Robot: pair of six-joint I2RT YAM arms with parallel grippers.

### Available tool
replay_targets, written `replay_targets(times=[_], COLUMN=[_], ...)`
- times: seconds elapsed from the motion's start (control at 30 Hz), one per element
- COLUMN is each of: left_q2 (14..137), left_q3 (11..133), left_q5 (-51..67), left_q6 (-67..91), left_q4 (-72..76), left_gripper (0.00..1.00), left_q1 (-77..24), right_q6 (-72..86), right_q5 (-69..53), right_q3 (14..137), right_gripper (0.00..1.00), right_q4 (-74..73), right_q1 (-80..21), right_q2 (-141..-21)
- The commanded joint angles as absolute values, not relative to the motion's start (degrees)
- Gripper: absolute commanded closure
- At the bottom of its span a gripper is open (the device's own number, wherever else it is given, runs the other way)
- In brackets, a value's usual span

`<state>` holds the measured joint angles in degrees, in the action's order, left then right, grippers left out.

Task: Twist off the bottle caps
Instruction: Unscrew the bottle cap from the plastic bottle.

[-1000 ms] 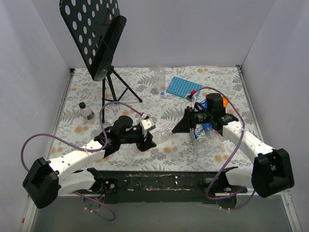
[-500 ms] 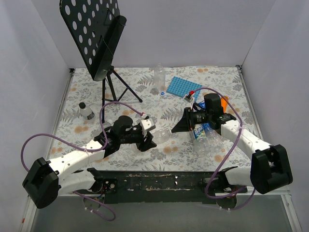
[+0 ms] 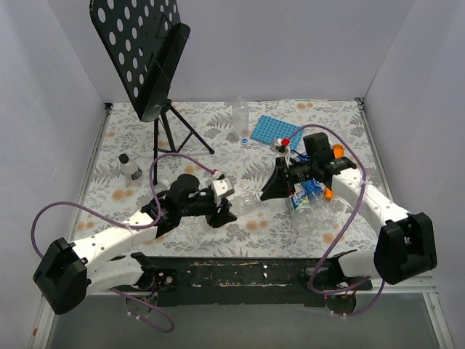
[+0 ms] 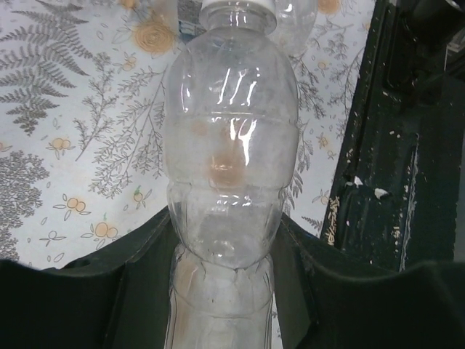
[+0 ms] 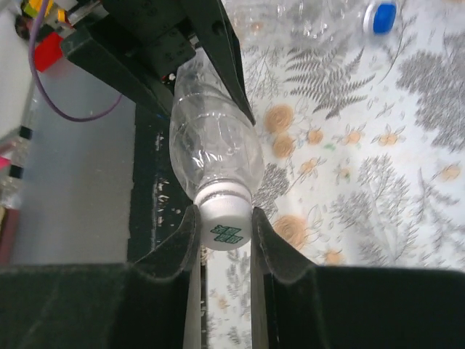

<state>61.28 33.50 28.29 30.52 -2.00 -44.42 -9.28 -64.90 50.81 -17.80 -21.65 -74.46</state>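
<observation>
A clear plastic bottle (image 3: 245, 204) lies level between my two arms at the table's near middle. My left gripper (image 3: 224, 211) is shut on its lower body; in the left wrist view the bottle (image 4: 231, 145) runs up out of the left gripper (image 4: 225, 233), its white cap (image 4: 240, 4) at the top edge. My right gripper (image 3: 267, 190) meets the neck end from the right. In the right wrist view this gripper (image 5: 225, 225) is shut on the white bottle cap (image 5: 225, 221), a pad against each side, with the bottle (image 5: 214, 149) beyond.
A black music stand (image 3: 145, 58) fills the back left. At the back stand a blue ridged tray (image 3: 275, 131), an upright clear bottle (image 3: 240, 116) and a loose blue cap (image 3: 245, 140). Labelled bottles (image 3: 305, 203) lie under my right arm. A small bottle (image 3: 129, 167) stands far left.
My right gripper has closed onto the white cap, and the right wrist has turned a little. The left arm and the bottle have held still.
</observation>
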Motion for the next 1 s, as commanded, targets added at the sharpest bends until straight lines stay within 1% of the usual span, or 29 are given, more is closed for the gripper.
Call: replay_targets(times=[0.0,0.07,0.1,0.17,0.23,0.27,0.3,0.37,0.43,0.97], left_q2=[60.12,60.03,59.94,60.03,60.03,60.03,60.20,60.47,60.82,61.08], left_q3=[34.63,34.54,34.54,34.54,34.54,34.45,34.54,34.63,34.72,34.80], left_q5=[28.04,27.86,27.77,27.69,27.69,27.69,27.77,27.86,28.12,28.21], left_q6=[30.06,29.97,29.97,29.97,29.88,29.88,29.88,29.88,29.97,30.15], left_q4=[-1.67,-1.58,-1.67,-1.67,-1.50,-1.49,-1.49,-1.49,-1.41,-1.49], left_gripper=[0.97,0.96,0.97,0.97,0.97,0.97,0.97,0.97,0.97,0.97], left_q1=[-44.30,-44.21,-44.21,-44.21,-44.21,-44.21,-44.21,-44.21,-44.21,-44.30], right_q6=[-55.88,-70.34,-76.32,-79.71,-80.33,-82.07,-85.66,-85.27,-84.12,-78.58], right_q5=[-71.47,-68.22,-66.46,-59.89,-52.51,-49.95,-49.23,-48.96,-49.30,-53.61], right_q3=[65.71,69.86,70.39,67.52,62.96,61.45,62.74,65.12,63.73,59.15], right_gripper=[0.99,0.99,0.99,0.99,0.99,0.99,0.99,0.99,0.99,0.99], right_q4=[-49.41,-59.46,-60.89,-55.06,-44.61,-42.39,-44.63,-45.62,-42.64,-40.35], right_q1=[-24.16,-25.40,-25.75,-26.89,-29.43,-30.23,-30.50,-30.50,-30.50,-29.45], right_q2=[-79.17,-80.50,-80.07,-76.49,-71.66,-69.89,-70.13,-71.80,-70.84,-69.43])
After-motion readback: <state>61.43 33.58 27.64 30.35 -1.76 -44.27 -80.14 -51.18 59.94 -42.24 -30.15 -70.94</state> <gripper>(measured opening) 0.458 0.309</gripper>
